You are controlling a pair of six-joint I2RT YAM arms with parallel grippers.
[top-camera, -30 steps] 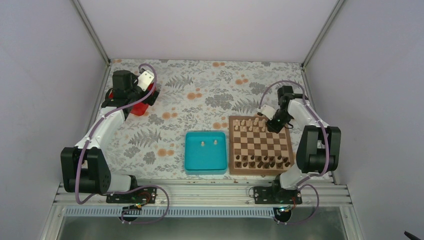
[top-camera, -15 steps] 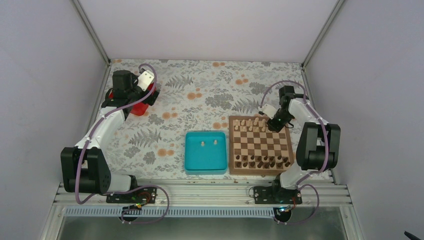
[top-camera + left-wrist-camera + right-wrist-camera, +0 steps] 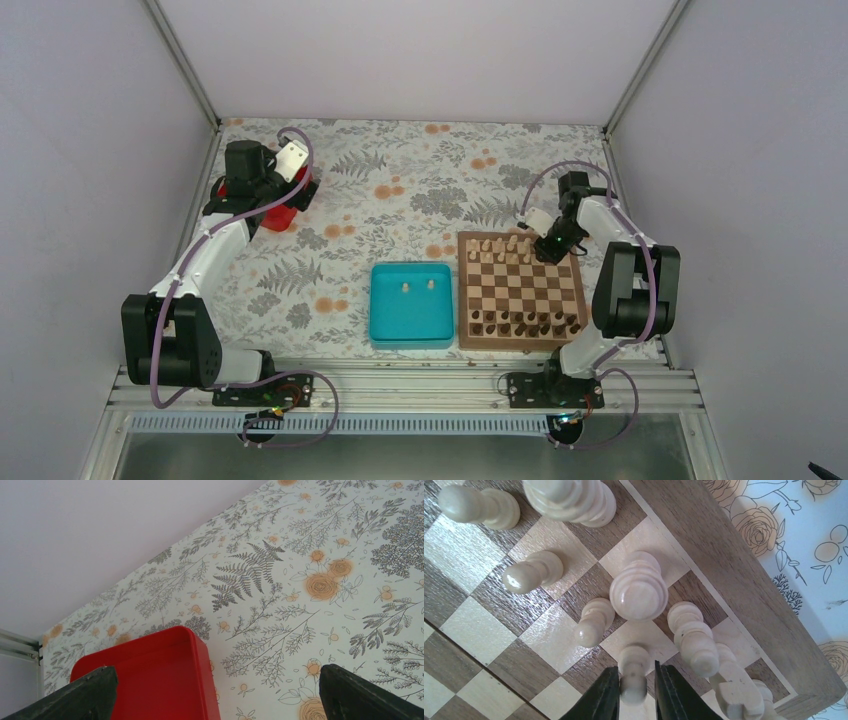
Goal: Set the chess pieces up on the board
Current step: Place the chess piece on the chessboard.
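Observation:
The board (image 3: 520, 290) lies right of centre. Pale chess pieces (image 3: 500, 248) stand along its far rows. My right gripper (image 3: 549, 249) hangs over the far right corner. In the right wrist view a pale pawn (image 3: 634, 656) stands on a light square between the fingers of that gripper (image 3: 634, 674). The jaws are slightly open, with a thin gap beside the pawn's head. Several taller pale pieces (image 3: 639, 591) stand close around it. Two more pale pieces (image 3: 418, 287) stand in the teal tray (image 3: 410, 325). My left gripper (image 3: 215, 670) is open and empty over a red tray (image 3: 145, 680).
Dark chessmen (image 3: 525, 322) line the board's near rows. The red tray (image 3: 285, 212) sits at the far left under the left arm. The teal tray touches the board's left side. Walls close in the floral tabletop (image 3: 400, 190) on three sides.
The right wrist has dipped a little over the board's far right corner, and its jaws have parted slightly round the pawn. The left arm has not moved.

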